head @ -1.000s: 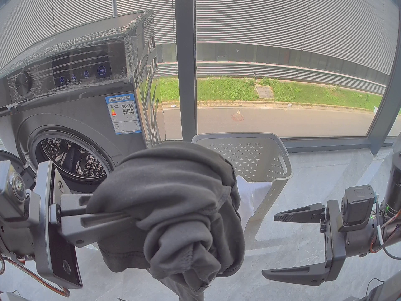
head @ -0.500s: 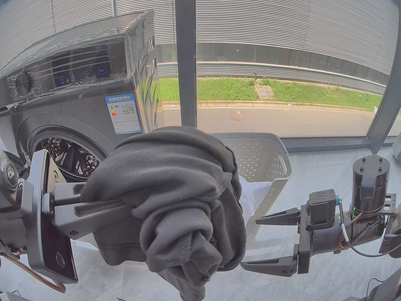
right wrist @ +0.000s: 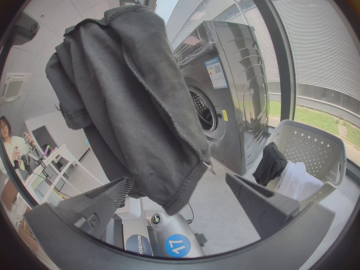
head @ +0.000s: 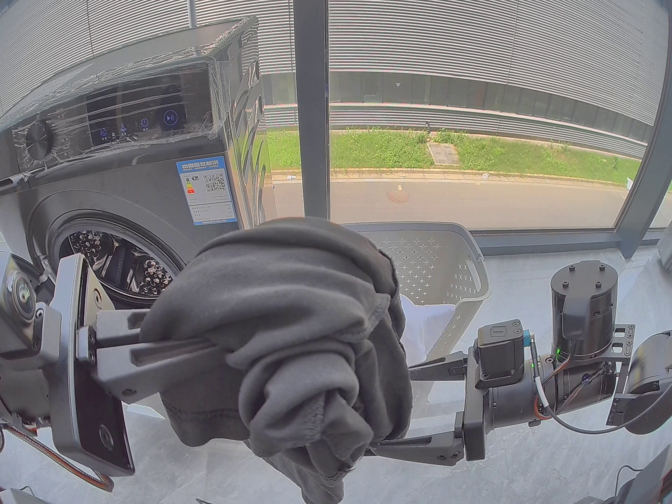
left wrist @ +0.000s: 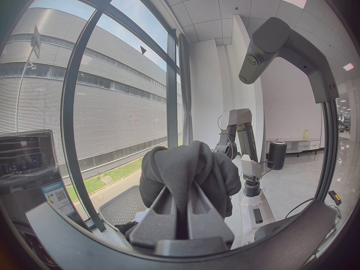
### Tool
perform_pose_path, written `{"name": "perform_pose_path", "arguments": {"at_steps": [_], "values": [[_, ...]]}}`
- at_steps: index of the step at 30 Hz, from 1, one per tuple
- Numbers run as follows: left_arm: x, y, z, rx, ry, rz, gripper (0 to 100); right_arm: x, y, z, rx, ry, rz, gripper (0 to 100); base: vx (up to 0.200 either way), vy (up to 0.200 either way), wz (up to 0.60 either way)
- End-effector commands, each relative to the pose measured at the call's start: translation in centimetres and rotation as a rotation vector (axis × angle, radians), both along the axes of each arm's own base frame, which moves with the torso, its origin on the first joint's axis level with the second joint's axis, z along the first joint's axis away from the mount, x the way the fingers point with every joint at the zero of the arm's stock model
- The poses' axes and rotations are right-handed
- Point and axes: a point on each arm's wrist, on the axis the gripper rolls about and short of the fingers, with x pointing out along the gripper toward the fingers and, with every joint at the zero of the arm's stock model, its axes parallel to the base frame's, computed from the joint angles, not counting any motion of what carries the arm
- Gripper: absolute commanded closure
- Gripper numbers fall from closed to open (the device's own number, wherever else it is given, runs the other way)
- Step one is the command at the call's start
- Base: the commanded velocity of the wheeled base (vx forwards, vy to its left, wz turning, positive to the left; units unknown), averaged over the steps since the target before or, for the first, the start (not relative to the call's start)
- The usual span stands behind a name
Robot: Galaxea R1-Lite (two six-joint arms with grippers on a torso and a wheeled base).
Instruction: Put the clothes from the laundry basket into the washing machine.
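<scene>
A dark grey garment [head: 294, 330] hangs bunched in my left gripper [head: 231, 362], which is shut on it in front of the washing machine [head: 140, 176]. The machine's drum [head: 119, 264] stands open behind the gripper. My right gripper [head: 392, 409] is open, with its fingers at the garment's lower right edge. In the right wrist view the garment's hem [right wrist: 176, 192] hangs between the spread fingers [right wrist: 255, 195]. The laundry basket [head: 434, 260] stands behind, holding a white cloth [head: 420, 330] and a black cloth [right wrist: 270, 164]. The left wrist view shows the fingers [left wrist: 202, 214] pinching the garment [left wrist: 187, 165].
A dark window post [head: 311, 92] rises right behind the basket, with glass to either side. Pale tiled floor [head: 560, 281] lies open to the right of the basket. A white table [right wrist: 56, 162] stands farther back in the room.
My right arm has swung left, bringing its open gripper up to the hanging garment. The left gripper with the garment has lifted slightly and barely shifted since.
</scene>
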Motion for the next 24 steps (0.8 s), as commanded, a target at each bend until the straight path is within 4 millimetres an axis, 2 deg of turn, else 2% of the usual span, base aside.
{"name": "perform_pose_path", "arguments": {"at_steps": [1, 8, 13, 14, 20, 24], "values": [[0.0, 0.0, -0.1, 0.002, 0.003, 0.000, 100, 0.0, 0.6, 0.2, 0.007, -0.005, 0.019, 0, 0.000, 0.000, 0.00], [0.0, 0.0, 0.0, 0.000, 0.001, 0.000, 100, 0.1, 2.4, 0.3, 0.015, -0.006, 0.061, 0, 0.000, 0.000, 0.00], [-0.1, 0.1, -0.1, -0.001, 0.000, 0.000, 100, 0.2, 2.9, 0.0, 0.007, 0.002, 0.070, 0, 0.000, 0.000, 0.00], [-0.1, 0.1, -0.1, -0.001, 0.001, 0.000, 100, 0.1, 2.9, 0.0, 0.008, 0.001, 0.072, 100, 0.000, 0.000, 0.00], [-0.1, 0.1, -0.2, 0.004, 0.007, 0.000, 100, 0.1, 2.8, 0.2, 0.013, -0.005, 0.068, 100, 0.000, 0.000, 0.00], [0.0, 0.0, -0.3, 0.007, 0.010, 0.000, 100, -0.7, 1.8, 1.5, 0.045, -0.039, 0.062, 100, 0.000, 0.000, 0.00]]}}
